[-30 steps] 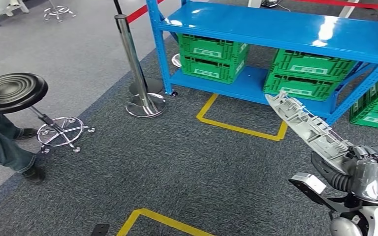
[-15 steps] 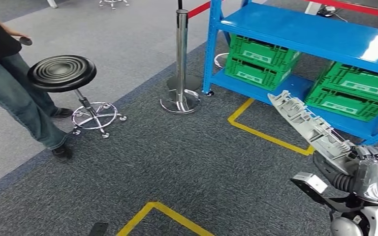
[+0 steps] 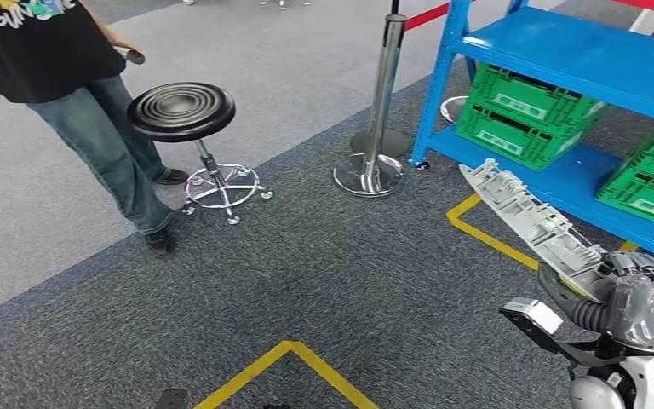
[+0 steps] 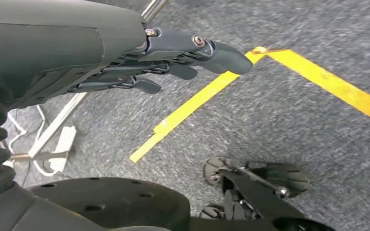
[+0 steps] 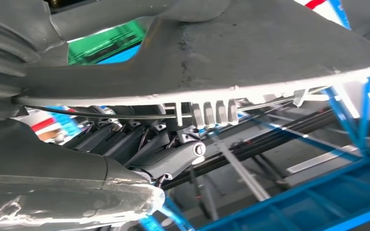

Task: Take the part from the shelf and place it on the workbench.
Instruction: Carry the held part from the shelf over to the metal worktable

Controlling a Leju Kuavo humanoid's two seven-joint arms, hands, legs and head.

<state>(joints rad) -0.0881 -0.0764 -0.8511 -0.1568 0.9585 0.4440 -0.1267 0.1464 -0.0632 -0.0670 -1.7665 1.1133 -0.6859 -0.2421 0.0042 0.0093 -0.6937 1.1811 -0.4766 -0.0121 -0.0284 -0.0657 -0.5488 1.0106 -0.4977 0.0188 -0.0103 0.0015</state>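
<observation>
A long grey ribbed plastic part sticks up and away from my right hand, which grips its lower end at the right of the head view. The right wrist view shows the part close up, lying across my dark fingers. My left hand hangs over the carpet with its fingers held close together and slightly curled, nothing in them. The blue shelf stands at the upper right.
Green crates sit on the shelf's lower board. A chrome barrier post stands left of the shelf. A person in jeans stands beside a black stool at the upper left. Yellow tape lines mark the grey carpet.
The whole scene has slid to the right across the earlier frames, so the camera has turned left. My right hand keeps the part in the same hold. The person has come further into view.
</observation>
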